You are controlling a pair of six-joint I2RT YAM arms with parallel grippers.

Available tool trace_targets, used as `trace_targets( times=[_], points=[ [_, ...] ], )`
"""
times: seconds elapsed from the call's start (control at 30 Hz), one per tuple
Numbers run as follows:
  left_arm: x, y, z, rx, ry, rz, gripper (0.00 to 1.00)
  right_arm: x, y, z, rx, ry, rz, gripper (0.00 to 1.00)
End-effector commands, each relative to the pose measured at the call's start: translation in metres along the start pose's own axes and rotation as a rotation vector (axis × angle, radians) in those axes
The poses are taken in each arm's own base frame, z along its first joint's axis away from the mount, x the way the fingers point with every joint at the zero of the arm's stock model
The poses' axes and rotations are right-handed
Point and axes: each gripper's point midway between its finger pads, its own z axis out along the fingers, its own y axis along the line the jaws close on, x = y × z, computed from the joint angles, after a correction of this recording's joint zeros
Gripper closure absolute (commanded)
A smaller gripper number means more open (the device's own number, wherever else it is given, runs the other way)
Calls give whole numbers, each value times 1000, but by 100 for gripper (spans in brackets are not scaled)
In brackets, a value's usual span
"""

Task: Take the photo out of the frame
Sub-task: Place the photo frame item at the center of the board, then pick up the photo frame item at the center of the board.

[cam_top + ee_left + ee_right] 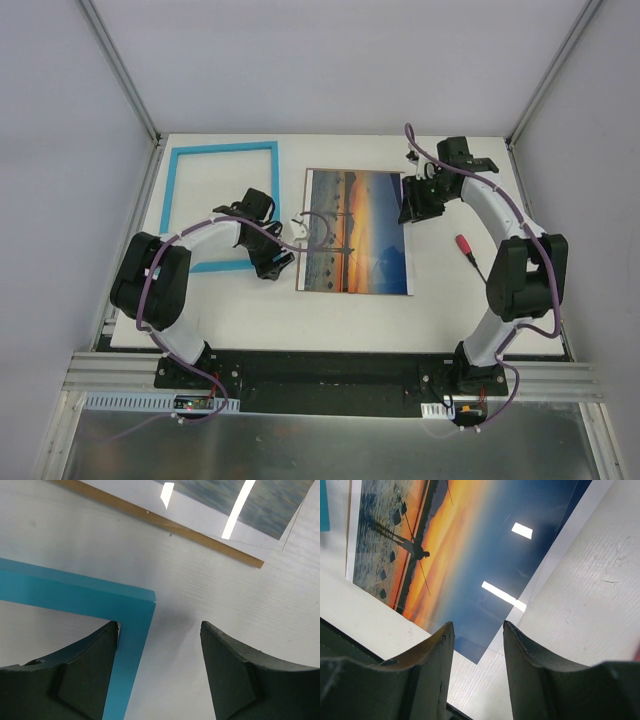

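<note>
Left claw (160, 630) wide, empty, straddling a corner bar of the frame (75, 592). Frame sits upper left in top view, lower-right corner hidden by the arm (205, 237). Right claw (479, 627) half-open above a corner of the photo (470, 545), contact unclear. Photo lies centre of the table (225, 595), 2 edges of backing board (200, 535) showing.

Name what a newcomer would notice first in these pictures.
The glossy orange-sunset photo print lies flat at the centre of the table, on a thin brown board. Left of it lies the empty turquoise rectangular frame, with the left arm's open tool over its near right corner.
</note>
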Motion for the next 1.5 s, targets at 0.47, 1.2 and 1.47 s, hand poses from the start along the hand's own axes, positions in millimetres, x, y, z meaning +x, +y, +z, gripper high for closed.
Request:
trace_targets(
  times=[0.47, 1.2, 1.47],
  points=[
    [34, -6, -24, -43, 122, 98, 39, -1, 9, -20, -11, -60, -23, 54],
    [-131, 43, -72, -62, -273, -223, 18, 20, -34, 7, -78, 22, 140, 42],
    [-133, 83, -29, -133, -208, -424, 19, 50, -39, 19, -107, 98, 171, 42]
  ],
)
